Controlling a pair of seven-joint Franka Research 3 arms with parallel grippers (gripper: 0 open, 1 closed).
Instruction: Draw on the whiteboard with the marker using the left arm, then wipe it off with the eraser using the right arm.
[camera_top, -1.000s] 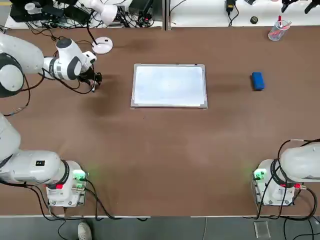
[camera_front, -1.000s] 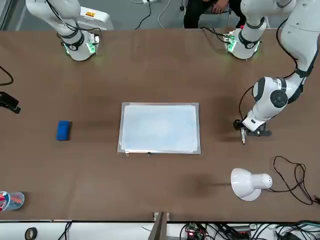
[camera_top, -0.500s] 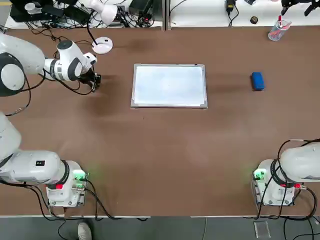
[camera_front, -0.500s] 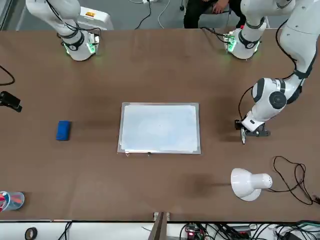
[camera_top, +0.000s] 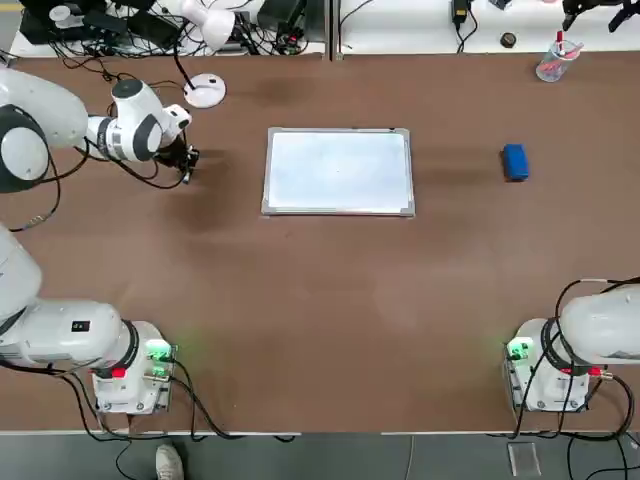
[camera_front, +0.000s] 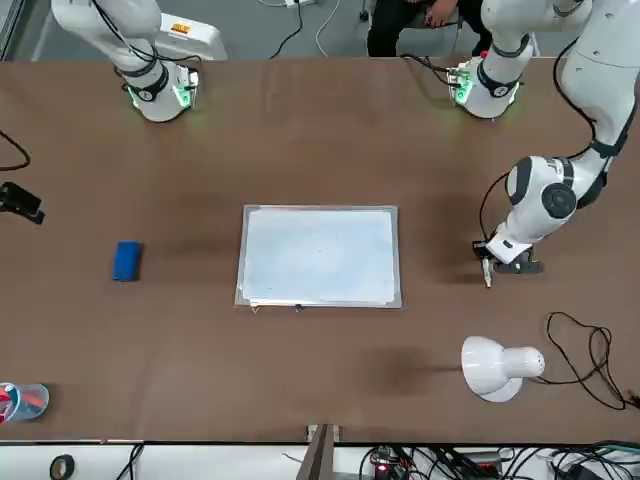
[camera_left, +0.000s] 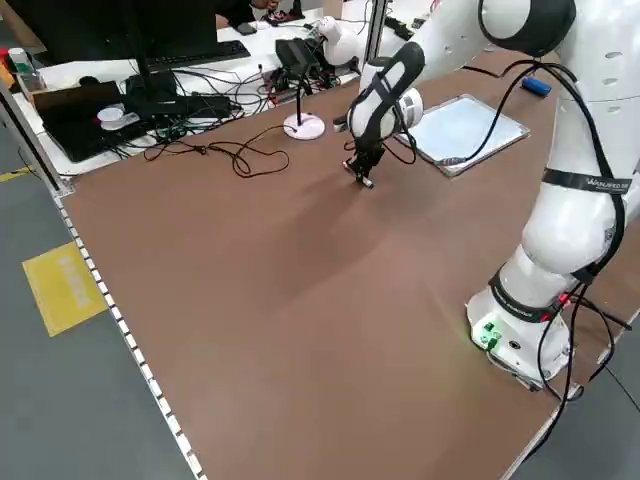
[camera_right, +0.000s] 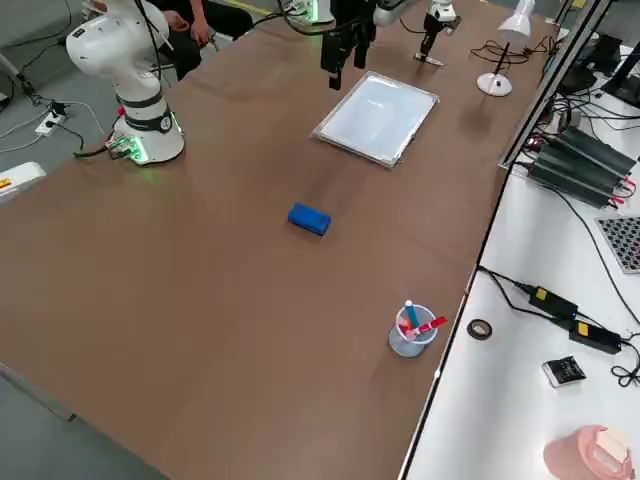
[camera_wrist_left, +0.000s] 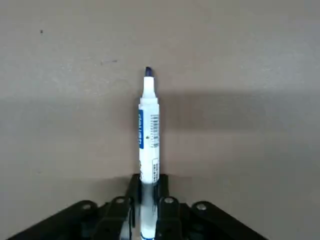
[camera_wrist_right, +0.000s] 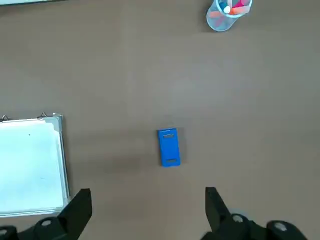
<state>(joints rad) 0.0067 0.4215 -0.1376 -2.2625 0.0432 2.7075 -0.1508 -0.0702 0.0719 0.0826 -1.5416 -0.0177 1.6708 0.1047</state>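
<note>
The slim white dark-tipped marker (camera_wrist_left: 149, 135) is clamped in the left black two-finger tool (camera_wrist_left: 148, 200), tip projecting, presumably for drawing; the right black two-finger tool (camera_wrist_right: 149, 215) is spread apart.

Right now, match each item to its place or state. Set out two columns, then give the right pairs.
Column one
1. slim white marker with a dark tip
2. small blue rectangular eraser
3. flat white whiteboard with a silver-grey frame
4. black right gripper

Column two
A. lying on the table near its middle, left of the blue block in the top view
B. jaws apart, nothing between them
C. gripped between the left gripper's jaws
D. lying on the table, between the board and the right arm's side

Pairs: 1-C, 2-D, 3-A, 4-B
</note>
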